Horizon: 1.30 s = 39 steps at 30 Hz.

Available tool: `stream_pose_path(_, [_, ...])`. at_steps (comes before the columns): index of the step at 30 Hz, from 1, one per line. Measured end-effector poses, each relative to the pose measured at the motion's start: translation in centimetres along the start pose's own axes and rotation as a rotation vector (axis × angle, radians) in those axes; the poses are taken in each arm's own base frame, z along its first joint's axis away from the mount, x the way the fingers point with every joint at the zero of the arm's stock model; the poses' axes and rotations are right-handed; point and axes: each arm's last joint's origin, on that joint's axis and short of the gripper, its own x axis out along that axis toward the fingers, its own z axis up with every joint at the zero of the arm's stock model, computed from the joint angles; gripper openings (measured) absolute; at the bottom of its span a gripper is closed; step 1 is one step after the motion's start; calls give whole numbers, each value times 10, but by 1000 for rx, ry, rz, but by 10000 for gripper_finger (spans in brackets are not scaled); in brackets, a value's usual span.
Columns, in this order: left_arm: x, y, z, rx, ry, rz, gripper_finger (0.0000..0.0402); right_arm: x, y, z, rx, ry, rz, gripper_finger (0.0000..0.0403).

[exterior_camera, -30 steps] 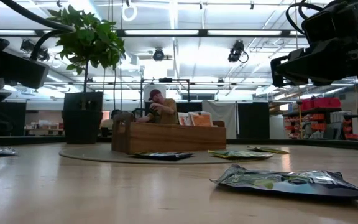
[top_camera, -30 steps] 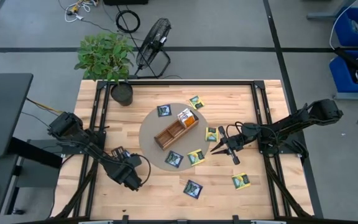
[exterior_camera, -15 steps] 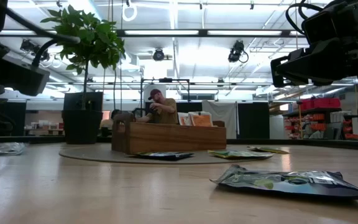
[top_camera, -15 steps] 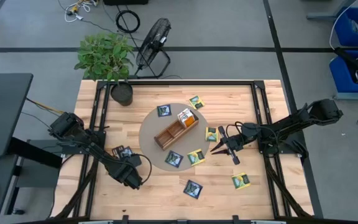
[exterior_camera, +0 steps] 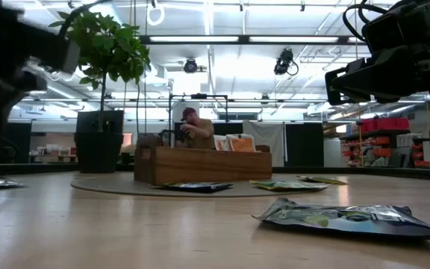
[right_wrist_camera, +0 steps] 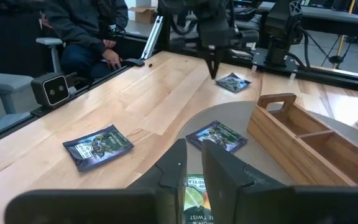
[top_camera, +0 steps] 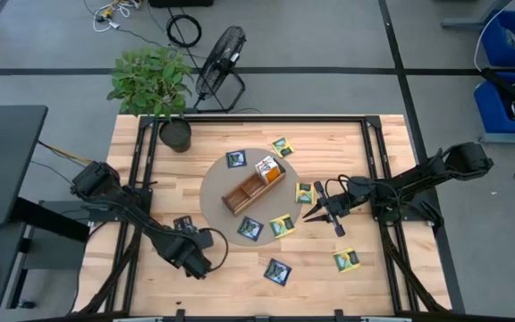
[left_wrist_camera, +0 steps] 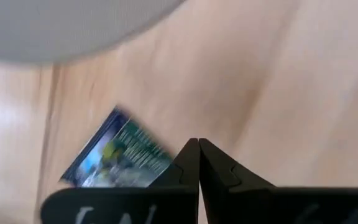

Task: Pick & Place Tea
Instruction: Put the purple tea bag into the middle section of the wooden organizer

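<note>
Left jaws: you are seeing them pressed fully together in the left wrist view, with nothing pinched between the tips; the left gripper (left_wrist_camera: 199, 144) is sitting just beside a navy packet (left_wrist_camera: 118, 155) that is lying flat on the table (top_camera: 150, 143).
Left gripper position: in the high view the left gripper (top_camera: 192, 259) is working at the near-left part of the table, with that navy packet (top_camera: 183, 223) just beside it and not lifted.
Right jaws: they are standing slightly parted and holding nothing; the right gripper (right_wrist_camera: 193, 163) is hovering over a yellow-green packet (right_wrist_camera: 197, 193) at the edge of the round mat (top_camera: 213, 183).
Right arm: it is waiting to the right of the wooden tray (top_camera: 250, 190).
Tray contents: you are seeing orange-and-white packets (top_camera: 267, 168) standing in one end compartment; the other compartments are showing bare wood.
Tea remaining: most packets are lying loose on the mat and table, for example one near the front edge (top_camera: 277, 270) and one at front right (top_camera: 346, 260).
Progress: judge the task as early; only a small share is placed.
Step in hand: the left grasp appears to have missed, so expect a re-open and a new approach.
</note>
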Motion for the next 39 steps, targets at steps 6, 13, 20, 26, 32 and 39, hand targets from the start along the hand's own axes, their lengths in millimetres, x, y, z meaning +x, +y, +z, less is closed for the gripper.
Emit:
stream_pose_path(6, [-8, -5, 2, -31, -11, -18, 13, 0, 0, -1, 10, 6, 1, 58])
stream_pose_path(13, [-9, -4, -16, 42, 38, 47, 96, 0, 0, -1, 9, 5, 1, 58])
stream_pose_path(20, [-9, -7, -17, 55, -16, 65, 182, 0, 0, -1, 12, 5, 1, 58])
stream_pose_path(26, [9, 3, -30, 45, 57, 82, 208, 0, 0, -1, 12, 6, 1, 58])
stream_pose_path(32, [14, 6, -30, 40, 57, 90, 201, 0, 0, 0, 8, 3, 1, 58])
stream_pose_path(39, [24, 11, -30, 33, 59, 67, 197, 0, 0, 0, 12, 4, 1, 58])
